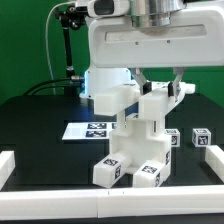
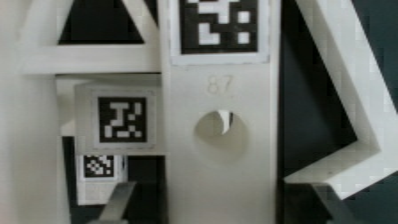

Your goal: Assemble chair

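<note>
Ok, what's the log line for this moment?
stage: chair assembly part-built, standing on table | gripper: shut on its top part | loose: tagged blocks at exterior view's right

arm (image 1: 120, 45): glossy white, broad rounded housing | wrist flange (image 1: 155, 10): grey metal cylinder with vertical sheen | gripper (image 1: 160, 88): white boxy body, two slim dark fingers (image 1: 140, 78) | lower link (image 1: 105, 85): pale, blue-tinted white

The chair (image 1: 135, 140) stands mid-table (image 1: 40, 112). The marker board (image 1: 88, 130) lies behind it toward the exterior view's left. A loose part (image 1: 203, 139) sits right, beside the rail (image 1: 214, 163).
</note>
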Robot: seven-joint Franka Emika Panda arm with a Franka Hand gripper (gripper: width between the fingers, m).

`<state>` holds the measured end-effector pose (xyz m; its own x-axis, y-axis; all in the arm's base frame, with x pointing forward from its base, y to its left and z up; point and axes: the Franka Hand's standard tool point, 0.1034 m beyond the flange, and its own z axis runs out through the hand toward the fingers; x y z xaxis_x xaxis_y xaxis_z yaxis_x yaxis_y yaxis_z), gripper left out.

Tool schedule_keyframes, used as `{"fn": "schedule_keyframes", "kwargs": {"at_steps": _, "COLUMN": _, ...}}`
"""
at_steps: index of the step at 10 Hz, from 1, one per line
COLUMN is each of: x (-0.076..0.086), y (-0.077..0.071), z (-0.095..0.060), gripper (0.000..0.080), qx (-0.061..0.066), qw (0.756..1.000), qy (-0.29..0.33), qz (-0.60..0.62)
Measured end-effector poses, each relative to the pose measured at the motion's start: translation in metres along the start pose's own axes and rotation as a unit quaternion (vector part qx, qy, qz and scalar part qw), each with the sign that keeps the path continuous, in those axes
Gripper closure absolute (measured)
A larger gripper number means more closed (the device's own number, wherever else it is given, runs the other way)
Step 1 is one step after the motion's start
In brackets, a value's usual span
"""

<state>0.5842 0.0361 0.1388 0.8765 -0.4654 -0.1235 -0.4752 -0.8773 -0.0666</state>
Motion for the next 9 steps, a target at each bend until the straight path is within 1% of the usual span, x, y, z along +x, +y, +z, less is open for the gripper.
{"fn": "schedule_keyframes", "kwargs": {"at_steps": 5, "x": 0.003, "y": -0.0008, "z": -0.0005, "gripper": 0.0518, "qx": 0.002, "qw": 1.0, "qy": 0.007, "qz": 0.0}}
{"fn": "schedule_keyframes", "kwargs": {"at_steps": 7, "x": 0.0083, "y": -0.0042, "z": -0.001, "gripper": 0.0518, "qx": 0.002, "qw": 1.0, "qy": 0.01, "qz": -0.001}}
{"fn": "schedule_keyframes", "kwargs": {"at_steps": 9, "x": 0.0087, "y": -0.0045, "z": -0.0015, "gripper": 0.0518, "qx": 0.003, "qw": 1.0, "qy": 0.011, "qz": -0.001}}
